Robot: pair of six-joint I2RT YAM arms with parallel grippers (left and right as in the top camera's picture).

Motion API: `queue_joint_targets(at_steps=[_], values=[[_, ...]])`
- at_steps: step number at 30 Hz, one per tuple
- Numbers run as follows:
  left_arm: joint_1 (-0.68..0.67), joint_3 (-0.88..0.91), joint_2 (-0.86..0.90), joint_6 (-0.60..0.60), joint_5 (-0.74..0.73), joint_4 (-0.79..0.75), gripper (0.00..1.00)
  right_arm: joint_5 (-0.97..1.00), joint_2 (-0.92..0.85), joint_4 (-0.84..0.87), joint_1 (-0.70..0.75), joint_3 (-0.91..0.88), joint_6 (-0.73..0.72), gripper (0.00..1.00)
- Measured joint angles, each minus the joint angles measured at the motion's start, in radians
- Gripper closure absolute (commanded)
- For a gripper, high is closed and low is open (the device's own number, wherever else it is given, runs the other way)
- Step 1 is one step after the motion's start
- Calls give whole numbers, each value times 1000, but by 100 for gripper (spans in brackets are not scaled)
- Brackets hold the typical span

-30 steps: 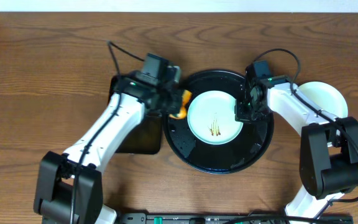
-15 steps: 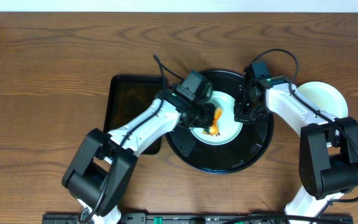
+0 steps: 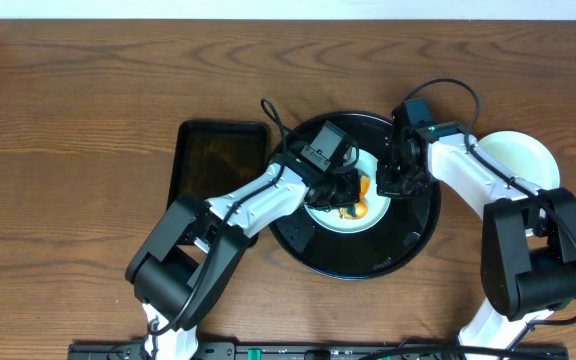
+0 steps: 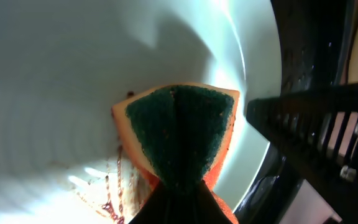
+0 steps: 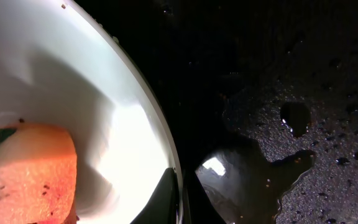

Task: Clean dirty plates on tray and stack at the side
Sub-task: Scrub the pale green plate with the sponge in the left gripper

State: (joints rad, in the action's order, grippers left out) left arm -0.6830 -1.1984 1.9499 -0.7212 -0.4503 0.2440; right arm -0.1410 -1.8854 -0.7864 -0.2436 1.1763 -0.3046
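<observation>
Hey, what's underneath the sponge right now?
The pale plate, sitting in the round black tray. Brown smears show beside the sponge; any dirt beneath it is covered.

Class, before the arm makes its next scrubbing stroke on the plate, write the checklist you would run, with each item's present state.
1. The left claw grips the sponge: ok.
2. The sponge lies on the plate: ok.
3. The right claw pinches the plate's rim: ok.
4. The plate sits inside the tray: ok.
5. The smear is wiped off: not ok, brown streaks show beside the sponge.
6. The tray is dry: not ok, a puddle lies near the plate's rim.
</observation>
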Motion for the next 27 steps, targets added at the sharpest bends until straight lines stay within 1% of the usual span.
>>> queue_joint_targets(at_steps=[10, 17, 21, 27], values=[[-21, 0, 3, -39, 2, -26, 93, 0, 0, 0, 0, 0, 0, 99], [-40, 0, 47, -45, 13, -35, 93, 1, 0, -2, 0, 0, 0, 99], [-43, -10, 47, -9, 56, -2, 93, 1, 0, -5, 0, 0, 0, 99], [-40, -28, 27, 64, 185, 99, 93, -2, 0, -14, 0, 0, -1, 99]])
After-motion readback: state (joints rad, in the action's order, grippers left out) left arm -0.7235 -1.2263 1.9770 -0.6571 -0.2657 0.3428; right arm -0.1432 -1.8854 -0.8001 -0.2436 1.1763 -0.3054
